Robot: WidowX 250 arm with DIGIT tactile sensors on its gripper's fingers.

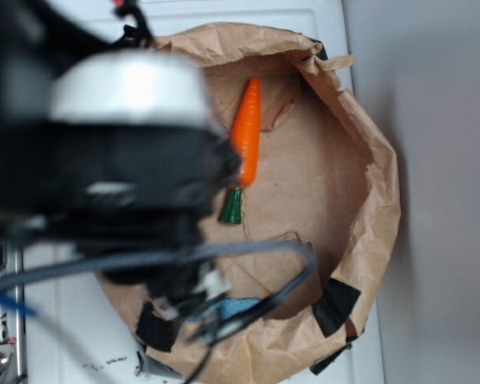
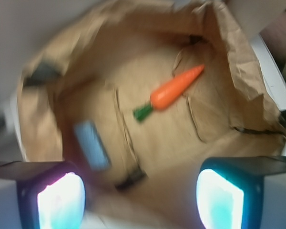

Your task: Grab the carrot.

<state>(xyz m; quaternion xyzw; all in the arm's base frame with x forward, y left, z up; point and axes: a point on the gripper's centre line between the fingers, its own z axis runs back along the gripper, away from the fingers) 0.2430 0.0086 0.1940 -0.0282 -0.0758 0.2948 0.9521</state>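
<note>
Inside a crumpled brown paper bag (image 2: 238, 62), laid open like a shallow basin, the carrot (image 2: 174, 89) lies flat on the paper floor. From the wrist view its orange body points toward two o'clock, with the dark green stem end at about eight o'clock from its middle. A blue sponge (image 2: 91, 144) rests on the same paper floor at seven o'clock from the carrot, well apart from it and blurred. Strips of black tape (image 1: 334, 305) sit on the bag's rim.

At the bottom of the wrist view the jaws stand wide apart, one pad in each lower corner, with nothing between them; the gripper (image 2: 140, 200) hangs above the bag's floor, clear of the carrot, which lies at twelve o'clock from it.

From the exterior view the carrot (image 1: 246, 142) runs nearly straight up and down, tip at twelve o'clock, stem at six. The robot's dark arm (image 1: 104, 176) fills the left side, out of focus, its edge overlapping the carrot's lower left. The bag (image 1: 360, 160) rests on a white desk (image 1: 64, 320).
</note>
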